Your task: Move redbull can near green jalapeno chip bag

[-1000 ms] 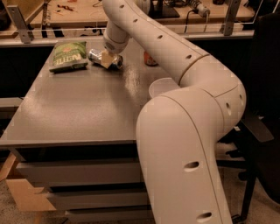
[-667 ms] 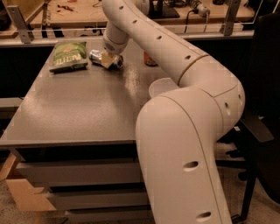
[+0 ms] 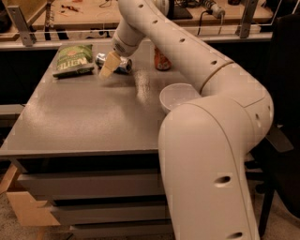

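The redbull can (image 3: 123,63) lies on its side at the far side of the grey table (image 3: 84,117), silver with blue patches. It lies just right of the green jalapeno chip bag (image 3: 74,59), which lies flat at the far left corner. A small gap separates can and bag. My gripper (image 3: 108,66) reaches down from the white arm (image 3: 187,51) and sits right at the can, covering its middle. It is open and does not hold the can.
An orange-red soda can (image 3: 161,60) stands upright to the right of the redbull can. A white bowl (image 3: 180,96) sits near the table's right edge, partly behind my arm. A cluttered workbench (image 3: 93,11) runs behind the table.
The gripper has opened fully. The gripper stays at the can beside the bag, and the can and the bag have not moved.
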